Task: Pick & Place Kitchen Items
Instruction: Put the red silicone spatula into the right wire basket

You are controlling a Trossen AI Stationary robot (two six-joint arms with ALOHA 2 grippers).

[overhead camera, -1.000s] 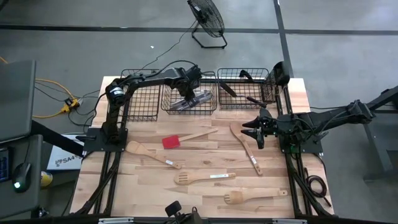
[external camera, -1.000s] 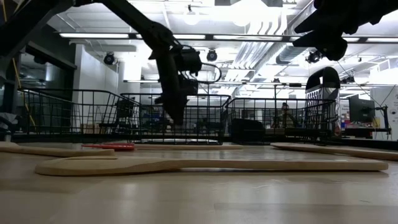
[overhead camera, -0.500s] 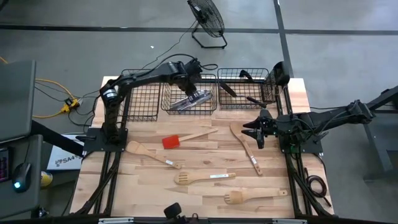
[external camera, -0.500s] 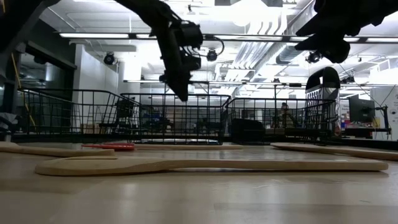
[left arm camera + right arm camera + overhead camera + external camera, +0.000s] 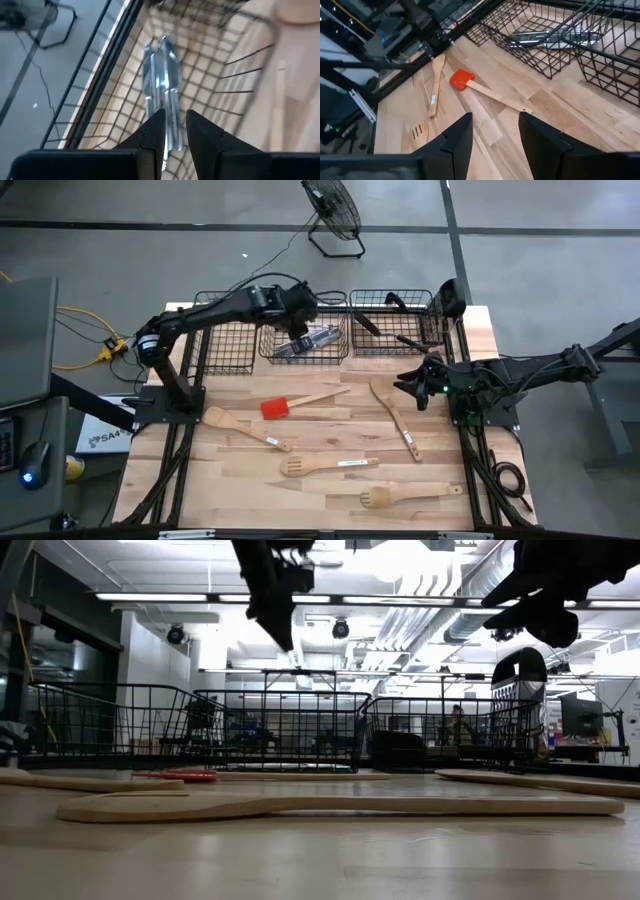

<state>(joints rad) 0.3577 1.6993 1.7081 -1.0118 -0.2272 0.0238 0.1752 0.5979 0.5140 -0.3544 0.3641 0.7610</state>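
Nearest the front edge of the surface [image 5: 240,480] lie two slotted wooden spatulas [image 5: 330,466], one behind the other, both untouched. Further in, a wooden spoon [image 5: 245,428] lies toward the left arm's side, a red-headed spatula [image 5: 277,407] sits mid-surface with its handle angled toward the baskets, and a long wooden spoon [image 5: 395,415] lies on the right arm's side. These five are still to be moved, so by my judgement the job is roughly half done.

The right pincer [image 5: 412,385] hovers just beside the head of the long wooden spoon, its fingers [image 5: 457,140] apart and holding nothing; that spoon looks like its likely next pick.

Along the far edge stand three black wire baskets. The left basket [image 5: 225,345] looks empty, the middle basket [image 5: 305,340] holds silver metal tongs, and the right basket [image 5: 390,325] holds black-handled tools [image 5: 365,322]. The left pincer [image 5: 300,305] hangs above the middle basket, over the tongs, its fingers [image 5: 150,140] nearly together with only a narrow gap and empty.

Room is good: the loose utensils lie well apart, with bare wood between them. The basket rims are the main thing to clear when carrying anything across.
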